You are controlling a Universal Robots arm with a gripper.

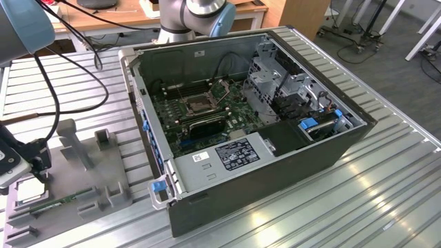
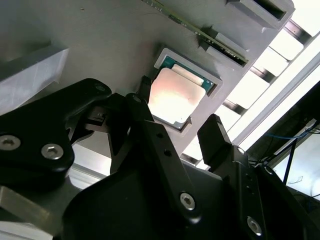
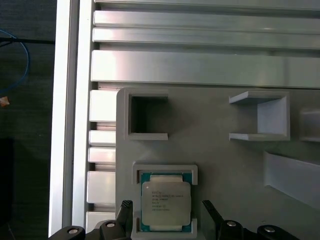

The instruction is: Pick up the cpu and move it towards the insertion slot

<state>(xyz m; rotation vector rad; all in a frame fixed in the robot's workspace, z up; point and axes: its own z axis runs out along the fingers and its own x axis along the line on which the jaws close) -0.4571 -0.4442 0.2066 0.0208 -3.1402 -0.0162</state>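
On the ribbed metal counter [image 1: 386, 206], the cpu [image 3: 165, 204] lies nested in a grey tray [image 3: 225, 160]. The claw [image 3: 166, 212] is spread, 1 finger on each side, not gripping. Nothing is lifted yet, and the insertion slot [image 1: 196, 105] is well apart, inside the open computer case [image 1: 276, 170].

**Robot body.** The arm [image 1: 180, 15] is made of round silver-grey tube sections joined by rounded housings, each closed with a pale blue end cap [image 1: 222, 20]. Thin black cables [image 1: 58, 111] hang loose beside it. The gripper [image 2: 179, 107] is matte black, built from flat linked bars with rounded ends and pinned by silver hex-socket screws [image 2: 187, 201]. Each bar narrows to a blunt, wedge-shaped fingertip [image 2: 215, 132]. In the first wrist view, small round screw heads [image 3: 73, 231] sit behind the two black tips.
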